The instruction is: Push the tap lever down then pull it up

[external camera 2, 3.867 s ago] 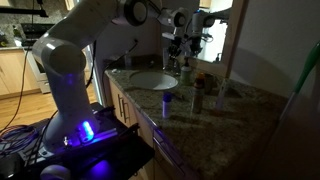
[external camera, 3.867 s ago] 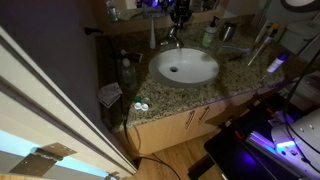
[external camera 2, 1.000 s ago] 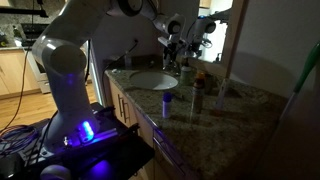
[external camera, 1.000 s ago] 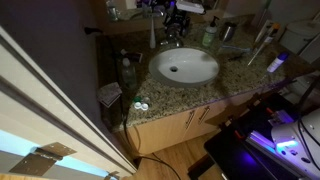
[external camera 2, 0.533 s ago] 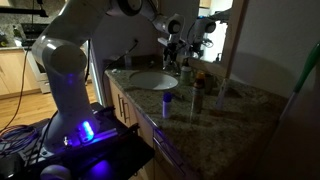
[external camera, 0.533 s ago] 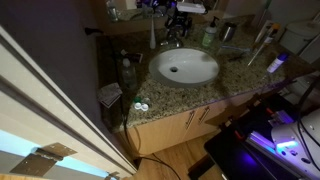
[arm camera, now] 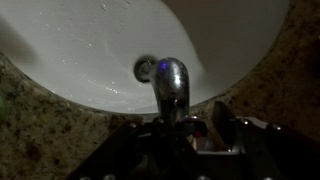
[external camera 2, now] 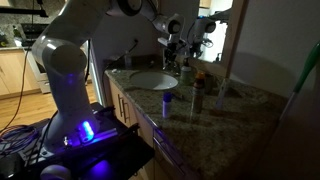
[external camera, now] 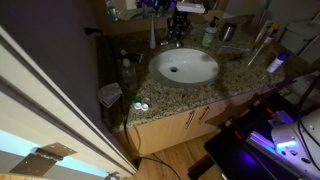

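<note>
The chrome faucet (external camera: 172, 42) stands at the back rim of the white oval basin (external camera: 200, 78). In the wrist view its curved spout (arm camera: 170, 85) reaches over the basin (arm camera: 90, 50). The small tap lever (arm camera: 194, 126) sits behind the spout, with a red mark on it. My gripper (arm camera: 188, 132) hangs right over the faucet in both exterior views (external camera: 178, 22) (external camera 2: 179, 48). It is open, with one dark finger (arm camera: 140, 135) on each side of the lever. It is too dark to tell whether a finger touches the lever.
A green bottle (external camera: 209, 36) stands just beside the faucet, a slim white bottle (external camera: 153, 35) on its other side. More bottles (external camera: 124, 70) and small items lie on the granite counter (external camera: 235, 75). The mirror and wall are close behind the tap.
Since 3.9 s ago the gripper has come down onto the faucet. Over the last second it has moved slightly down and sideways.
</note>
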Available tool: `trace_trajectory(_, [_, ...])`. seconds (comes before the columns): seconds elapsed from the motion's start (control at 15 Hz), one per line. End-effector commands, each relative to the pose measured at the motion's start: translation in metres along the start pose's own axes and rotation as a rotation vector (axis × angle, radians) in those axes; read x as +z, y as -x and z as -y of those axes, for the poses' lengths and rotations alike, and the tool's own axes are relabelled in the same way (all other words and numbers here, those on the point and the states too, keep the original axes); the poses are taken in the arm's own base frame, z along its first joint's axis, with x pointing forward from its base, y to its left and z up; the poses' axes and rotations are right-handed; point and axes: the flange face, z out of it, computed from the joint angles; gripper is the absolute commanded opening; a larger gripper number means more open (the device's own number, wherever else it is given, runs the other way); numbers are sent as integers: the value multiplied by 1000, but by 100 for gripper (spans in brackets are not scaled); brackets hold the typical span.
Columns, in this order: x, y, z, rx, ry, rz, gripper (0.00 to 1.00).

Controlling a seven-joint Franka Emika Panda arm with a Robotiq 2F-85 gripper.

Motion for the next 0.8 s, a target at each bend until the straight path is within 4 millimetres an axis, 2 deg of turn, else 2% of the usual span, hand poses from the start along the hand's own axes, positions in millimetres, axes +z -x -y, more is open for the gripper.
trace_trajectory(0.0, [-2,-2,-1,21,10,-31,18])
trace_trajectory(0.13, [-3,-4,-4,34,13,-36,5])
trace_trajectory(0.33, [-3,-5,-1,57,-23,-48,7])
trace_trajectory(0.4, [-60,12,-24,65,-40,-55,7])
trace_trajectory(0.6, [-95,6,-41,117,-111,-162,7])
trace_trajectory(0.73, [-101,5,-52,146,-134,-182,7])
